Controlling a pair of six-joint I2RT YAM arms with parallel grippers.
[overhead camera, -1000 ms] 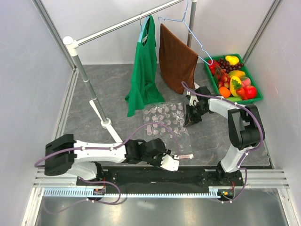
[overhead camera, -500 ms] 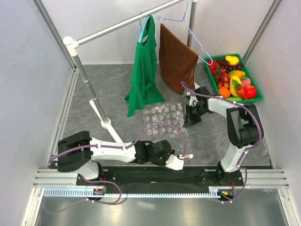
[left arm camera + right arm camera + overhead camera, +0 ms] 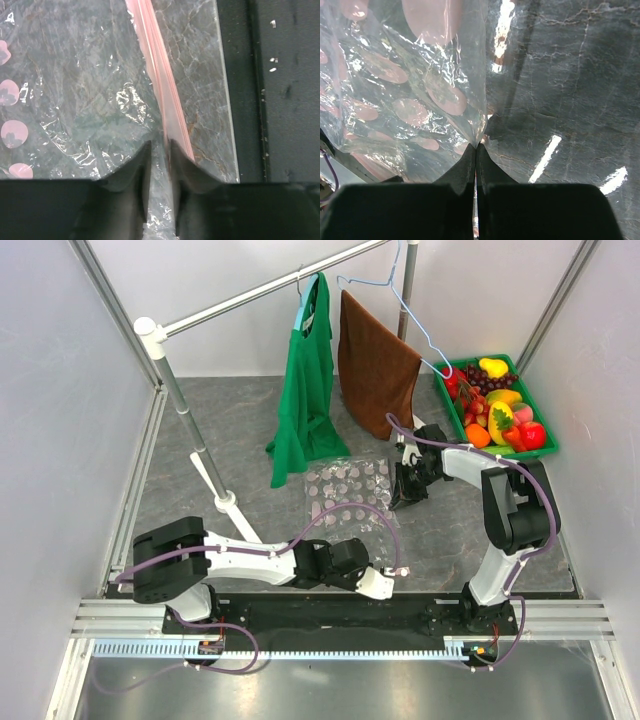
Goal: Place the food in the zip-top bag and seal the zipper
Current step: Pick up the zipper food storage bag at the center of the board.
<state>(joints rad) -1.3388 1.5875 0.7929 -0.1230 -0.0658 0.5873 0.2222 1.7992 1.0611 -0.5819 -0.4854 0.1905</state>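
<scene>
The clear zip-top bag (image 3: 348, 498) with pink dots lies flat mid-table, its pink zipper (image 3: 396, 570) at the near end. My left gripper (image 3: 376, 584) is low at that end. In the left wrist view its jaws (image 3: 160, 145) stand a narrow gap apart, with clear film of the bag (image 3: 90, 100) between them and the zipper (image 3: 155, 70) running in along the right finger. My right gripper (image 3: 404, 497) is shut on the bag's far right edge, and its tips (image 3: 477, 146) pinch the film (image 3: 410, 90). The food (image 3: 498, 412) lies in a tray at the back right.
The green tray (image 3: 503, 453) sits by the right wall. A green cloth (image 3: 305, 400) and a brown towel (image 3: 375, 365) hang from a rail behind the bag. The rail's stand base (image 3: 225, 502) is left of the bag. A black strip (image 3: 280, 100) borders the table's near edge.
My left arm has swung right along the near edge, bringing its gripper up to the zipper end of the bag. The right arm and the bag have stayed still.
</scene>
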